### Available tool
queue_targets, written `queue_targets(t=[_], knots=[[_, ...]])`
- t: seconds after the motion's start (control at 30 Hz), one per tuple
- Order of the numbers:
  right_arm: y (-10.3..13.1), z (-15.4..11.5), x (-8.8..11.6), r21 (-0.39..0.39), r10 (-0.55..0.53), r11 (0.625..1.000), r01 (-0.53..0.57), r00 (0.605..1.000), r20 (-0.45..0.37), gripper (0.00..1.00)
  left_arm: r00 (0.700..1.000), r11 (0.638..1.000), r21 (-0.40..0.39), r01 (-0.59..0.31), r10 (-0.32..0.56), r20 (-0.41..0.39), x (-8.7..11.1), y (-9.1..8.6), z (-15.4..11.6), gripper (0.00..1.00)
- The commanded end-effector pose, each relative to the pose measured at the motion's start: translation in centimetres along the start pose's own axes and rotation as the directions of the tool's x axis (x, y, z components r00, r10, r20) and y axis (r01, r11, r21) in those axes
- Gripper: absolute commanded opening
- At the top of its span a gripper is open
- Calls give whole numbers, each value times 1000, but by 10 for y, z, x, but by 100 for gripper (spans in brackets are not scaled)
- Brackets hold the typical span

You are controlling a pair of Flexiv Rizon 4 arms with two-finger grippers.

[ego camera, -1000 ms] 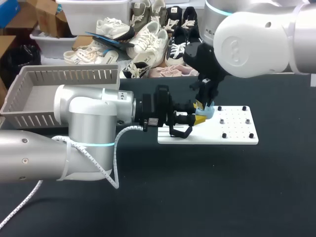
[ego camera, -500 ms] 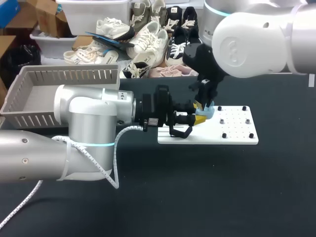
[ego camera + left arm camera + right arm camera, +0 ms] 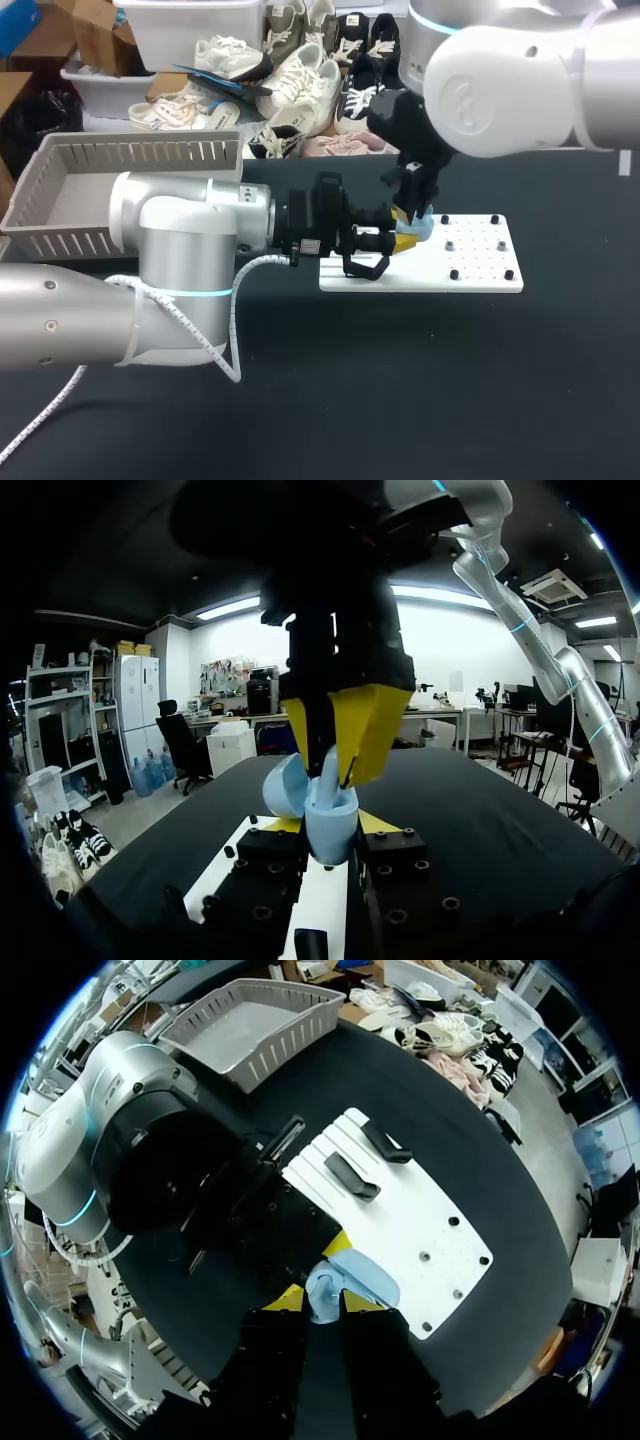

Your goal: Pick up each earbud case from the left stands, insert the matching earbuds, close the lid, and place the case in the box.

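Basket (image 3: 130,152), gray, sits well off to the left of the white board (image 3: 480,268). Left gripper (image 3: 402,240) reaches in over the board from that same side, pinching the open light-blue earbud case (image 3: 328,825) from both sides. The case is held just above the board, lid (image 3: 284,785) flipped up. Right gripper (image 3: 338,742) hangs over the board too, right at the case's mouth. It's gripping something.
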State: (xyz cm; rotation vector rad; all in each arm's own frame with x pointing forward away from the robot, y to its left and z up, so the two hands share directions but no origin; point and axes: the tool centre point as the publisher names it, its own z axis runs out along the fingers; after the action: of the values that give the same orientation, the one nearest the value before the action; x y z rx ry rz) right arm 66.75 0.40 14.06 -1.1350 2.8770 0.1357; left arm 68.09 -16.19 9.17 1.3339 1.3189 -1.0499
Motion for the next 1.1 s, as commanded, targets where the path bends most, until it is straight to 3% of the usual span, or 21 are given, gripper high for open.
queue_targets(t=[0.03,1.1], knots=[[0,0,-1,-2,1,1000,-1,1000,-7,0,1000,1000,-1,-2,2,4,0,1,0,0],[2,0,-5,20,-6,1000,6,999,-34,0,1000,1000,-1,-2,2,4,0,1,0,0]])
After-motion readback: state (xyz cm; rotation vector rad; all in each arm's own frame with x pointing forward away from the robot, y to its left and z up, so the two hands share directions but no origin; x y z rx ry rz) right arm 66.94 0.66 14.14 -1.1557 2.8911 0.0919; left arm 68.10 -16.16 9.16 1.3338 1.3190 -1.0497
